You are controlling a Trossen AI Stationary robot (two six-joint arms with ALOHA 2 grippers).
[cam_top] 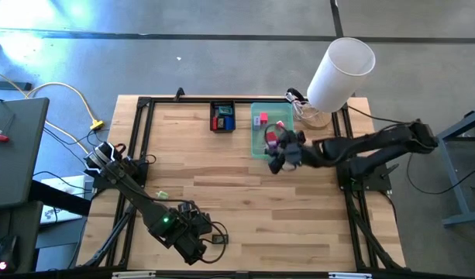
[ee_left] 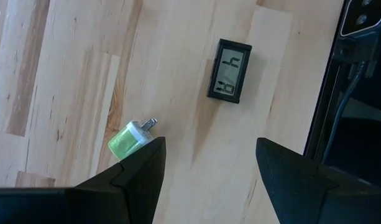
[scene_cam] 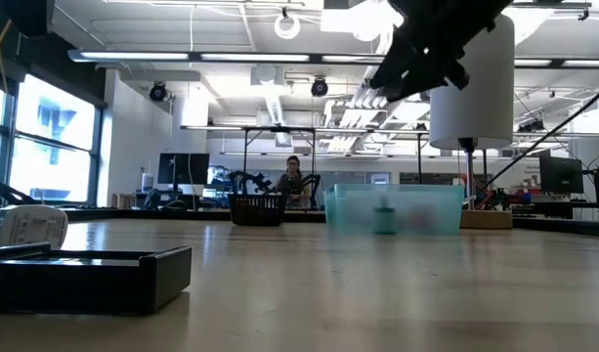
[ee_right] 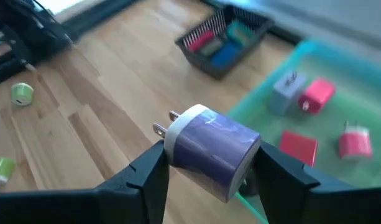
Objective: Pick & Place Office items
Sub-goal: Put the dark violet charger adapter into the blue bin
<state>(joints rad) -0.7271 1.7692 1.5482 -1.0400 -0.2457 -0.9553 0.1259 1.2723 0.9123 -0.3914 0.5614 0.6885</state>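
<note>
My right gripper [cam_top: 277, 161] is raised over the near left corner of the translucent teal tray [cam_top: 254, 139] and is shut on a purple and white charger plug [ee_right: 209, 149]. Pink, red and grey office items [ee_right: 317, 93] lie in that tray. A small black basket tray [cam_top: 213, 108] to its left holds red, blue and green pieces. My left gripper [ee_left: 209, 168] is open above the near left of the table. A green plug [ee_left: 129, 138] lies on the wood beside one finger and a small black display [ee_left: 229, 70] lies farther off. My right gripper pinches the plug's purple body [ee_right: 240, 163] by its two sides between the two fingers. The fingers come slanting down from the table's right. The plug is lifted clear of the table, and its metal prongs [ee_right: 165, 124] stick out sideways past the fingers.
A tall white cylinder [cam_top: 342, 74] stands at the far right corner behind the teal tray. One more green piece lies on the wood at the table's left. A black metal frame [cam_top: 144, 139] runs around the table. A person sits far behind the table [scene_cam: 293, 181].
</note>
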